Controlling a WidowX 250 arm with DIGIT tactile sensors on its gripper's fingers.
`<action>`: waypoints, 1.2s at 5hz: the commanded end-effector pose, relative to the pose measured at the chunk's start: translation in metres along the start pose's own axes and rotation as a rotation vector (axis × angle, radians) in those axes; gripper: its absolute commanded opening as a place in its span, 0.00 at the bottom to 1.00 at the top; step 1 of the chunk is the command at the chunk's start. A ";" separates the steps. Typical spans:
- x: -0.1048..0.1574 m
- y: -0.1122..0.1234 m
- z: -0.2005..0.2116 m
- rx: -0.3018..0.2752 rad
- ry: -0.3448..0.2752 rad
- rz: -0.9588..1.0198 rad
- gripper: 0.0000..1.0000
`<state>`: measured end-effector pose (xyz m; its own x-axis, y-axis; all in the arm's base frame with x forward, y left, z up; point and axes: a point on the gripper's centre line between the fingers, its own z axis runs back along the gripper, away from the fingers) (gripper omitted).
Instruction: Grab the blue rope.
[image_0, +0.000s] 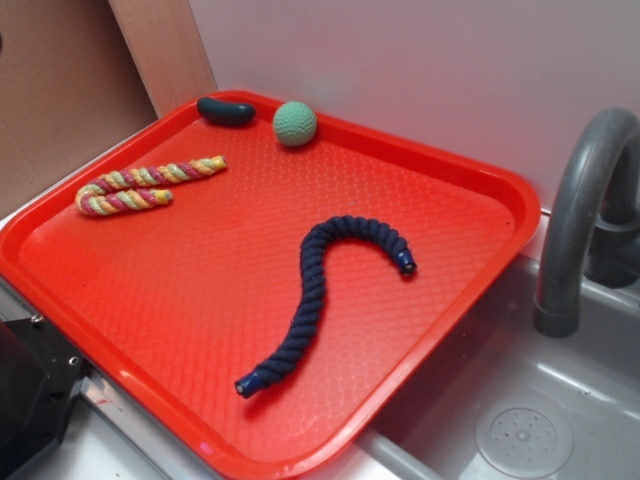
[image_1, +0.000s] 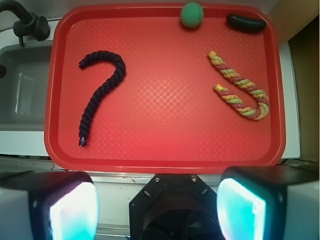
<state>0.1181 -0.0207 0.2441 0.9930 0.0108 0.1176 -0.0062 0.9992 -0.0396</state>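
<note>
While its fingers stand apart, the tool (image_1: 157, 202) hangs high, off to one side of the blue rope (image_1: 98, 92).

From the exterior view we look down at an angle across the red tray (image_0: 470, 250), with the wall behind it and the grey faucet (image_0: 585, 200) and sink on the right. From the wrist view we look almost straight down from higher above, the gripper (image_1: 157, 205) filling the bottom edge and the whole tray in frame. Both views share the tray and all it carries: the blue rope (image_0: 318, 300), the braided rope (image_1: 240, 87), the green ball (image_1: 192, 14), the small dark object. The wrist view faces roughly the same way but mirrored, so the faucet sits at its left.
</note>
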 end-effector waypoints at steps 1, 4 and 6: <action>0.000 0.000 0.000 0.000 0.000 0.000 1.00; 0.058 -0.007 -0.012 0.015 -0.018 0.088 1.00; 0.109 -0.034 -0.071 0.046 -0.013 0.121 1.00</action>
<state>0.2339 -0.0584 0.1770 0.9876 0.1281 0.0903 -0.1288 0.9917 0.0012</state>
